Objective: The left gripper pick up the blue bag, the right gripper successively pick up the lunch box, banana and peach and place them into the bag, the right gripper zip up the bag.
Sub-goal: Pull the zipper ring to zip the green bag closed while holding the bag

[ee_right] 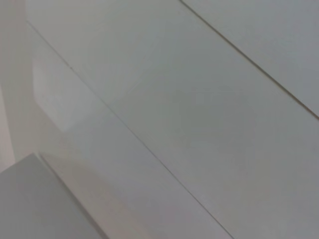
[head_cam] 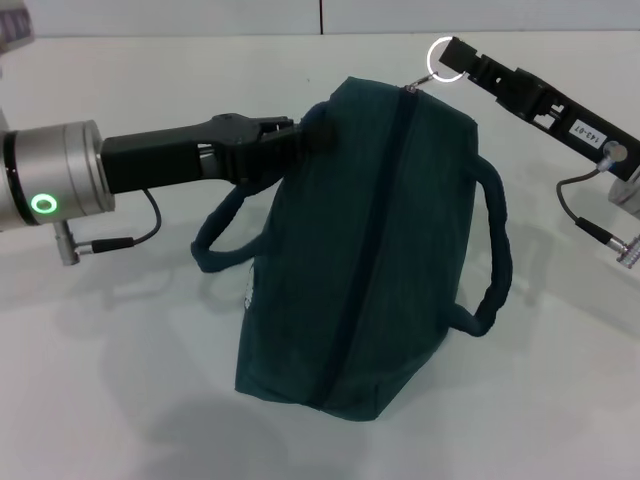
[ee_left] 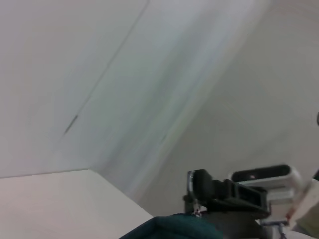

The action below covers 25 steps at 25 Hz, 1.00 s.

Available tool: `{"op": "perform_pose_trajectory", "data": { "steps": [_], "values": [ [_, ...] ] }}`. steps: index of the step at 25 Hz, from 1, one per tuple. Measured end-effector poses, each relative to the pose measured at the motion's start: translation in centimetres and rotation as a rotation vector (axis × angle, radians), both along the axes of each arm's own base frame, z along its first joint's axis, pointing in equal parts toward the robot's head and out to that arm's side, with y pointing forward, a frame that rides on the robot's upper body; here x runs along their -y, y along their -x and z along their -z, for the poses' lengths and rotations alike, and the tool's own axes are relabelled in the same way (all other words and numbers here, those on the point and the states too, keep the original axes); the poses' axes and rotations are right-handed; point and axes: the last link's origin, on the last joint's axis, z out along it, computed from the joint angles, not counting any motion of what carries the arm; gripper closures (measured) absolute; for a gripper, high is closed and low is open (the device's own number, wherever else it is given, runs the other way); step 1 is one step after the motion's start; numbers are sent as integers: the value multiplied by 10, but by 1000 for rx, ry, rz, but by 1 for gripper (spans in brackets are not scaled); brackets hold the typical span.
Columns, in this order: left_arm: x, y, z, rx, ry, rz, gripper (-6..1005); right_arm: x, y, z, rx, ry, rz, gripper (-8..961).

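Head view: L gripper pinches soft teal blue bag, apparently zipped.

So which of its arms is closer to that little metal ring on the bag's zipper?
The right. Its tool is right at the metal ring, at the far top corner of the blue bag. The left tool grips the bag's upper left edge, farther from the ring.

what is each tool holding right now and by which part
The left tool grips the blue bag at its top edge near a handle; the right tool holds the bag's zipper ring.
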Motion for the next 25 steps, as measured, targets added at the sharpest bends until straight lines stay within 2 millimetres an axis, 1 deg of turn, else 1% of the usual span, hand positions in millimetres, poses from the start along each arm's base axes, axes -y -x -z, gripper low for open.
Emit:
{"op": "perform_pose_trajectory", "data": {
  "steps": [12,25],
  "values": [
    [10,-9,17,-40,60,93,897,0,-6,2,-27,60,57,947],
    [20,-16,13,13,64,189,901,-4,-13,6,-12,106,128,947]
  ]
}}
